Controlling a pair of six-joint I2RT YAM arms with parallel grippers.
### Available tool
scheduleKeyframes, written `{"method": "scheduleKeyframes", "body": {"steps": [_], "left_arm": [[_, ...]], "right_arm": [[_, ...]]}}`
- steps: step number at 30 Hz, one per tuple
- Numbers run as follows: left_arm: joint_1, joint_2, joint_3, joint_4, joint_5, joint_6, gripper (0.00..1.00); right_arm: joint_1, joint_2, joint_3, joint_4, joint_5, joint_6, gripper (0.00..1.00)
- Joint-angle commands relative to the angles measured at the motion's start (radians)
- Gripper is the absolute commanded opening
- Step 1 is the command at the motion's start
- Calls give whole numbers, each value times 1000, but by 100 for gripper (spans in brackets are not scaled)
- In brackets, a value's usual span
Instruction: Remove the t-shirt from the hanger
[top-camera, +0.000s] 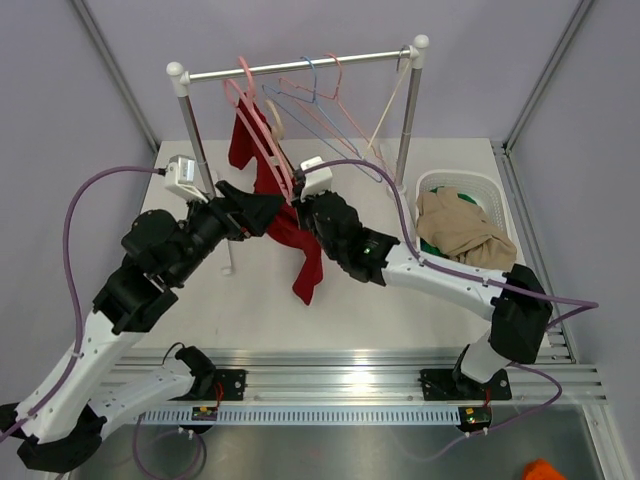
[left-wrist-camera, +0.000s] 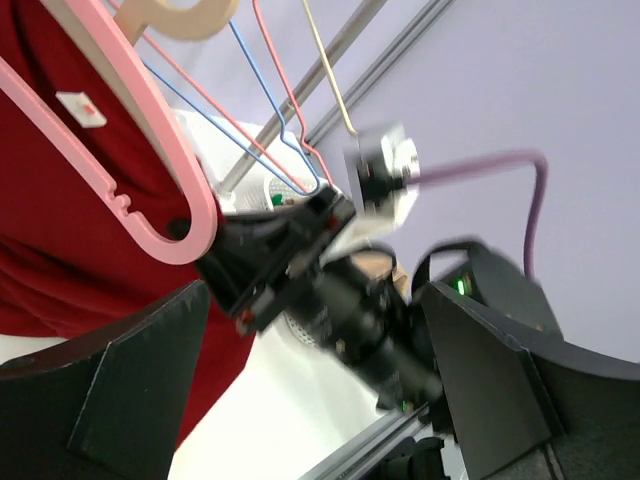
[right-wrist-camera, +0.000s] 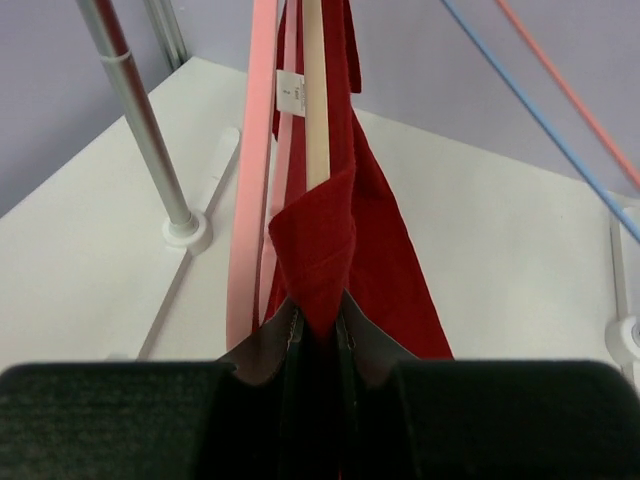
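The red t-shirt (top-camera: 308, 268) hangs on the beige hanger (top-camera: 262, 150) from the rail (top-camera: 300, 64) at the upper centre of the top view, its lower part drooping toward the desk (top-camera: 240, 300). At the bottom centre of its own view, the right hand (right-wrist-camera: 318, 322) is pinched shut on a fold of the cloth, probably so it can drag the shirt off the hanger's arm. The left hand (left-wrist-camera: 310, 390) is spread wide and grips nothing. The pink hanger's rounded end sits just above its gap, likely so the hand can steady the hanger during the pull.
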Motion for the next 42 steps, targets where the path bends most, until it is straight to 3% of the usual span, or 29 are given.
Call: {"method": "scheduleKeyframes", "body": {"steps": [1, 13, 17, 31, 36, 42], "left_arm": [[4, 63, 52, 99, 30, -54, 93], [-24, 226, 87, 241, 149, -192, 85], [-79, 283, 82, 244, 96, -191, 83], [-133, 398, 59, 359, 5, -188, 66], [-134, 464, 94, 401, 37, -183, 64], [-147, 476, 87, 442, 64, -189, 51]], "right_arm": [[54, -117, -76, 188, 84, -10, 0], [133, -404, -384, 177, 233, 61, 0], [151, -447, -435, 179, 265, 65, 0], [259, -673, -493, 50, 372, 134, 0], [283, -673, -484, 39, 363, 142, 0], [297, -650, -475, 30, 369, 142, 0]]}}
